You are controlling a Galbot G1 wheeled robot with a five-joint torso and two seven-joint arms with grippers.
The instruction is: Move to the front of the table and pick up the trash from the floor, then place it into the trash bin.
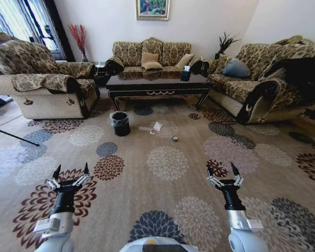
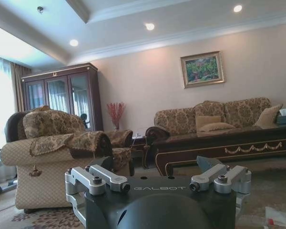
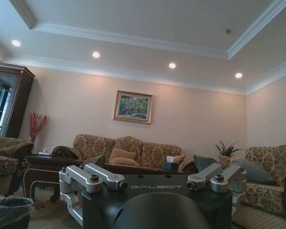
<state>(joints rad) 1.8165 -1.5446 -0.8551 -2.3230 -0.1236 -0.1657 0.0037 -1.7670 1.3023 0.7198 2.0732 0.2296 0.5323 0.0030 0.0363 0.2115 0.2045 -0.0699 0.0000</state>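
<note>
The word GALBOT reads in pale letters across the black housing of each wrist, seen in both wrist views. In the head view the left gripper (image 1: 71, 171) and the right gripper (image 1: 223, 170) are held low over the beige-brown flower-medallion carpet floor (image 1: 168, 163), well apart from each other, each with its jaws spread wide and holding nothing. Ahead stands the long low dark glossy wooden coffee table worktop (image 1: 158, 84) with a gold ornament on its front apron; a small black tissue box (image 1: 185, 75) sits on its right end. The small round black trash bin with a clear liner folded over its rim (image 1: 120, 123) stands on the carpet in front of the table's left part. Just to the right of the bin lies the trash: a crumpled white paper piece (image 1: 156, 126) with a small clear plastic bottle (image 1: 145, 128) beside it, and a tiny dark scrap (image 1: 175, 138) a little nearer the robot. Patterned brown sofas ring the table: one on the left (image 1: 39, 84), one behind (image 1: 149, 54), one on the right (image 1: 262, 79). A framed landscape painting (image 1: 153, 9) hangs on the back wall. Open carpet lies between the grippers and the trash
</note>
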